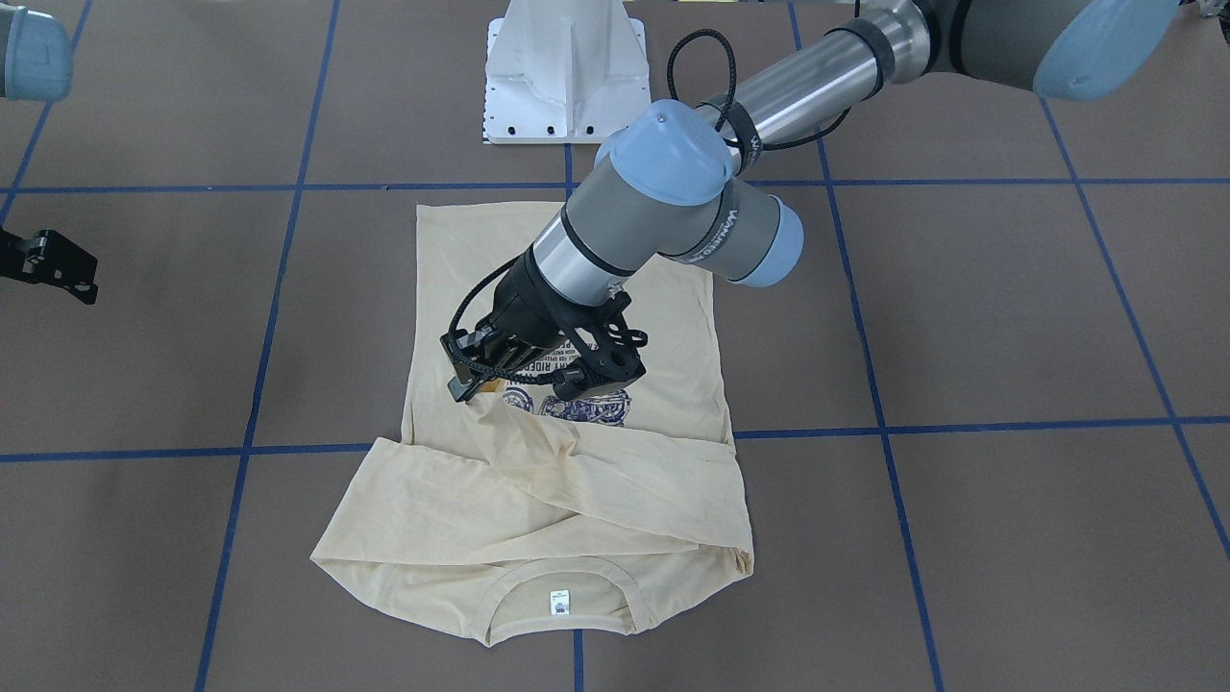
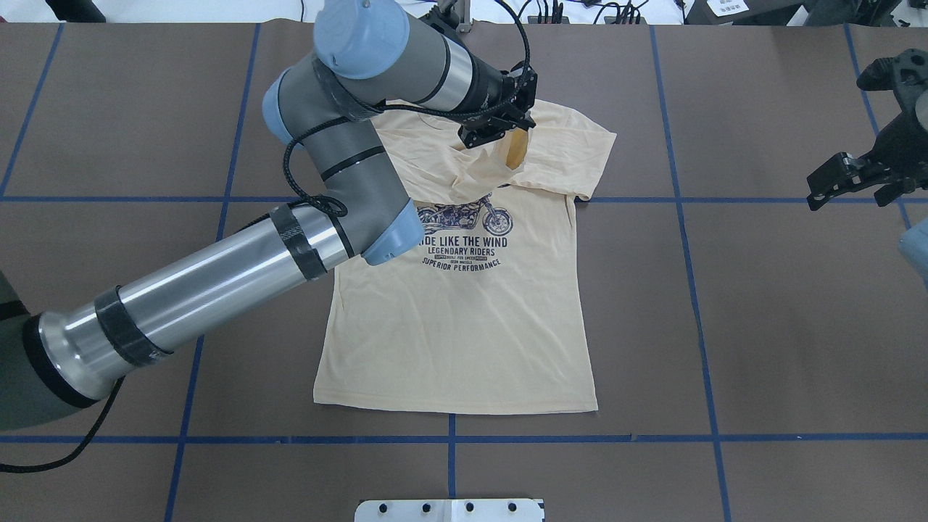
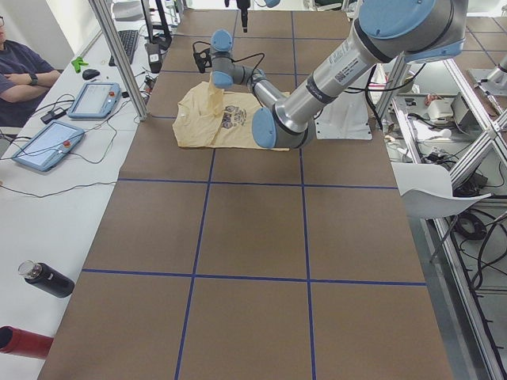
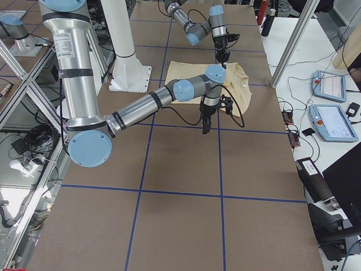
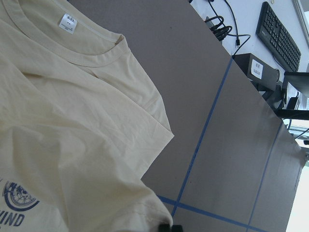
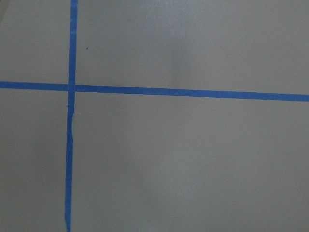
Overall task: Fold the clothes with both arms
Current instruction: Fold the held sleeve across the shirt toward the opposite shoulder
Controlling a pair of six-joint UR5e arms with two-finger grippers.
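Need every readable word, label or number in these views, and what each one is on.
"RIDE LIKE THE WIND": navy print on the shirt, overhead view.
"LEGENDARY RIDERS": same print, next line down.
"SUPERIOR PERFORMANCE": same print, bottom curved line.
Two tiny lines within that print: too small to read.
Neck label: has print, too small to read.
Lettering on the left arm: too blurred to read.

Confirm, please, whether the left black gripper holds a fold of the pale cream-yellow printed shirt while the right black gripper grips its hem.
No: the right black gripper hangs clear of the pale cream-yellow printed shirt, as the overhead view shows; the left black gripper does hold a fold.
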